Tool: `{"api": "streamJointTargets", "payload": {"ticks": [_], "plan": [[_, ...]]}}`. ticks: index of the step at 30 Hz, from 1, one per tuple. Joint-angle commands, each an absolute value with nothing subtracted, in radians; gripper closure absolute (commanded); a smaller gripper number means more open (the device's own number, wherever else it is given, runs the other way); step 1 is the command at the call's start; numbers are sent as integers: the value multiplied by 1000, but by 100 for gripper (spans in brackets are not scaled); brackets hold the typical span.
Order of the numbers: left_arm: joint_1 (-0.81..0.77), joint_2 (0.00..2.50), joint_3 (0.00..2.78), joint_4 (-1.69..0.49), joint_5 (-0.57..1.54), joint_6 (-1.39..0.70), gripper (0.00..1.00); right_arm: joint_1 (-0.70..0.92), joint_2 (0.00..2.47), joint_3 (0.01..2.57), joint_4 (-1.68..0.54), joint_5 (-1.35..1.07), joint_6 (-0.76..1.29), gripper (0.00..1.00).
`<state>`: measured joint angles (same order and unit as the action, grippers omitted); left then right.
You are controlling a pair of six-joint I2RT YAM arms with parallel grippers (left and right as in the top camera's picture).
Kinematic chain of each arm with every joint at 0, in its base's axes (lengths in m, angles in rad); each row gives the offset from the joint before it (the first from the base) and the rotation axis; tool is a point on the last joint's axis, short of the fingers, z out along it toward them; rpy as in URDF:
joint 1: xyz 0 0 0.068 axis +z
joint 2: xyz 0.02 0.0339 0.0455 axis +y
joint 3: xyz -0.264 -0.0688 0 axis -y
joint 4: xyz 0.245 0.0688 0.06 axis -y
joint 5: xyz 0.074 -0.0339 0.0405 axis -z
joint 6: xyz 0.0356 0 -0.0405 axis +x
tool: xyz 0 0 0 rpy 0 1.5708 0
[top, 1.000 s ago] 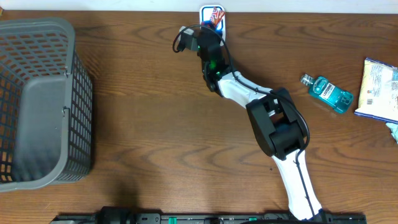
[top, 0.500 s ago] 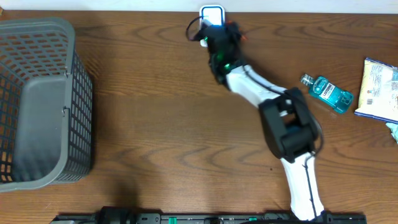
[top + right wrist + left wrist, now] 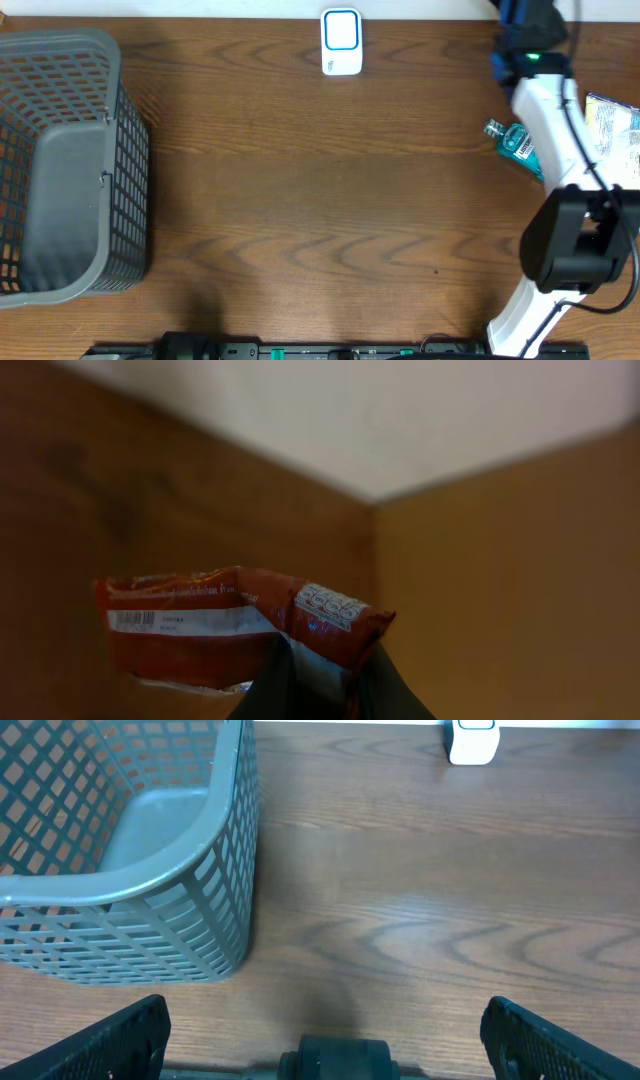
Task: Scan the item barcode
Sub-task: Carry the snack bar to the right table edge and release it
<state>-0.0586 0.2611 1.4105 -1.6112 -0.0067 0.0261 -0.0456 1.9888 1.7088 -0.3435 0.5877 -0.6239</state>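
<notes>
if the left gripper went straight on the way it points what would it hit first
Likely bare table: the open left gripper aims between the grey basket on its left and the white scanner to the right. Depth is unclear, but neither looks in line.

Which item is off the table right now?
The red packet, pinched in the right gripper with its barcode showing; the mouthwash bottle and the bag lie on the table.

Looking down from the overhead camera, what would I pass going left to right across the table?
Grey plastic mesh basket → small white-and-blue scanner → teal mouthwash bottle → blue-and-white snack bag.
</notes>
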Motion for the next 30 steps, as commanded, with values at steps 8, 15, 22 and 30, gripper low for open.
{"api": "streamJointTargets", "payload": {"ticks": [8,15,22,30], "plan": [[-54,265,1409,-1687,-12,25,1,-242,2017,1615,-339,367,-218,93],[-54,265,1409,-1687,-12,25,1,-310,1995,1608,-402,330,86,1],[-54,265,1409,-1687,-12,25,1,-305,1819,1608,-461,239,187,1],[-54,265,1409,-1687,-12,25,1,-294,1541,1608,-590,-107,187,1]]}}
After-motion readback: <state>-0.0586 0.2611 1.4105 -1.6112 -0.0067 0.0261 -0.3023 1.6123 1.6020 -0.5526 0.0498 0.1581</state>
